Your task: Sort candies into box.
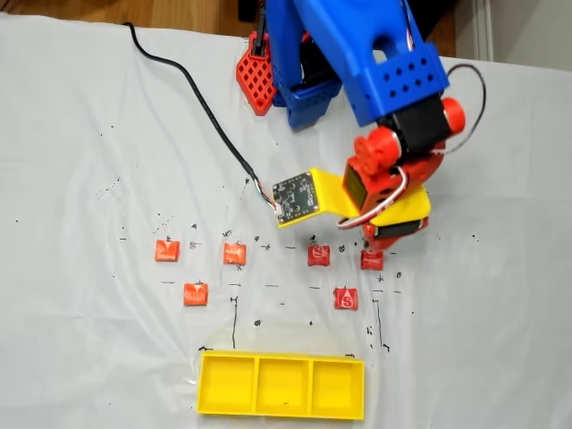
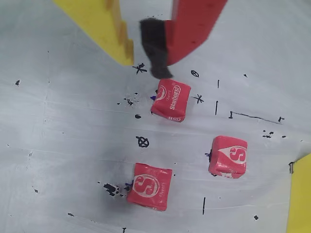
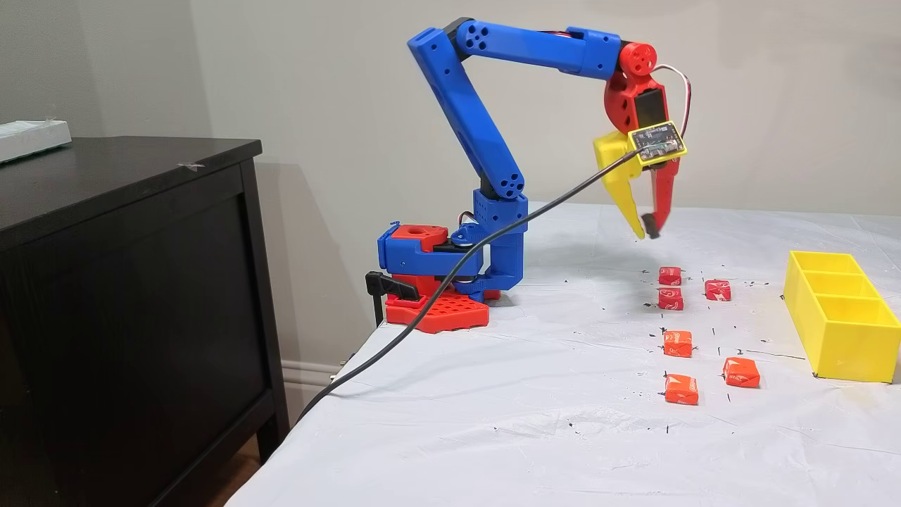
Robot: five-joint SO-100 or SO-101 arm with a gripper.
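My claw [image 3: 647, 234] is hanging released above three glossy red square wrapped candies [image 2: 170, 100], with bare white cloth surface [image 1: 89, 357] lying between them and the three-compartment yellow plastic box [image 1: 281, 386].

candies [image 1: 234, 253] on table [image 1: 80, 340], beside box [image 1: 281, 385]

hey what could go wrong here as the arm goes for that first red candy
1. The open gripper hangs above the red candy; two more red candies lie close by, so a finger coming down might knock one away.
2. The candy lies slightly skewed to the fingers, so it may twist or slip out.
3. The yellow tray is empty; a slightly off release might bounce a candy out.
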